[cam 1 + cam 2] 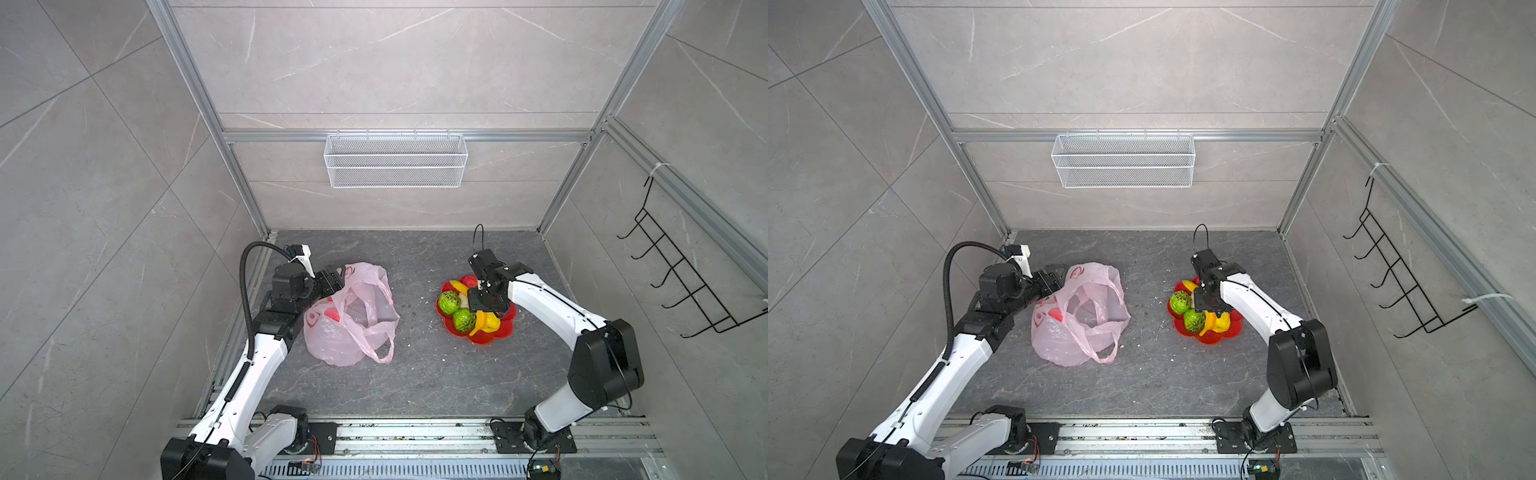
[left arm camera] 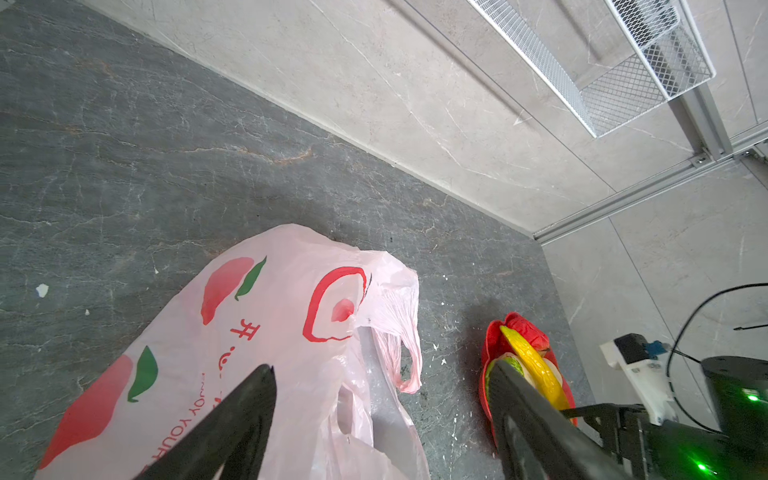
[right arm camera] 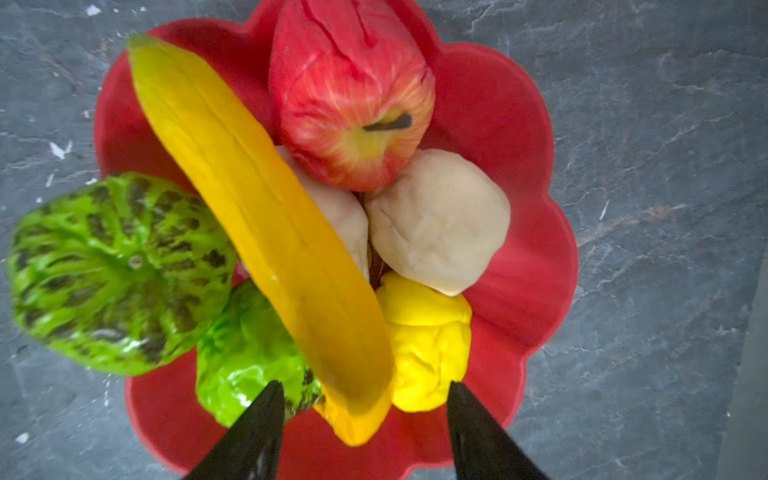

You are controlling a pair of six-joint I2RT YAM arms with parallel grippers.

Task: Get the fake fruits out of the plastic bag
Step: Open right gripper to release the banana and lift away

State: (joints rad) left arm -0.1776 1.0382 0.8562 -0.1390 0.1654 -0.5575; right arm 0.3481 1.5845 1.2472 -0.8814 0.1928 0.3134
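The pale-pink plastic bag [image 1: 349, 320] [image 1: 1075, 320] [image 2: 257, 332] lies crumpled on the dark floor at the left, its mouth open and no fruit showing inside. My left gripper [image 1: 332, 280] [image 2: 382, 365] is open at the bag's far-left edge. The fake fruits sit piled in a red flower-shaped dish [image 1: 505, 328] [image 3: 519, 166]: a banana [image 3: 257, 216], a red apple [image 3: 349, 91], two green netted balls [image 3: 116, 270] [image 3: 245, 353], a yellow lumpy one [image 3: 428, 340] and beige lumps [image 3: 440, 220]. My right gripper [image 1: 486, 307] [image 3: 365, 384] hangs open over the dish. The banana's end lies between its fingers, untouched.
A white wire basket [image 1: 395, 160] hangs on the back wall. A black hook rack [image 1: 673, 270] hangs on the right wall. Aluminium rails [image 1: 415, 432] run along the front edge at the arm bases. Small white crumbs dot the floor between bag and dish.
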